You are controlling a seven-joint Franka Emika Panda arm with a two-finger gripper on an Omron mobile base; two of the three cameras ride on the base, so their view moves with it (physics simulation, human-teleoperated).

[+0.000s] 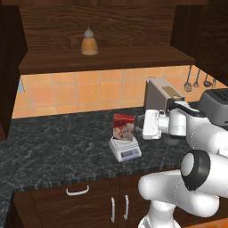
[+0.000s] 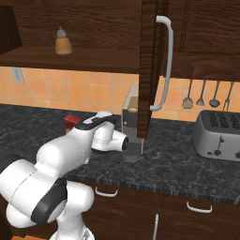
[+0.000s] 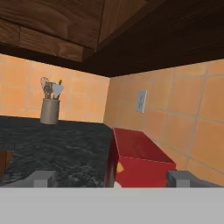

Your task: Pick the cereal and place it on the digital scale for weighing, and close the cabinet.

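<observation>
Cereal (image 1: 124, 127) box stands upright on top plate of the digital scale (image 1: 125, 150), which sits on the dark marbled table (image 1: 53, 151) approx mid-way between front edge and orange tiled wall. Scale's sloped display panel faces the table's front edge. Gripper (image 1: 143, 125) is level w/ the box, just beside its right side in left base view; whether a finger touches the box can't be told there. In hand view the two fingertips (image 3: 41, 178) stand wide apart, red box top toward the right one, overlapping it, w/ a gap only on the left, so gripper is spread wide and not clamping anything. Cabinet (image 2: 148, 65) above is open: one door swung out edge-on in right base view, long silver bar handle on it; shelf inside carries an amber bottle (image 1: 89, 42) w/ grey cap. Grey coffee machine (image 1: 162, 94) stands behind the arm at the wall, toaster (image 2: 219, 135) further right on the table, utensils (image 2: 201, 93) hang on the tiles above it. Utensil jar (image 3: 50, 105) sits far back on the table in hand view. Lower cabinets (image 1: 80, 202) w/ short handles under the table.
</observation>
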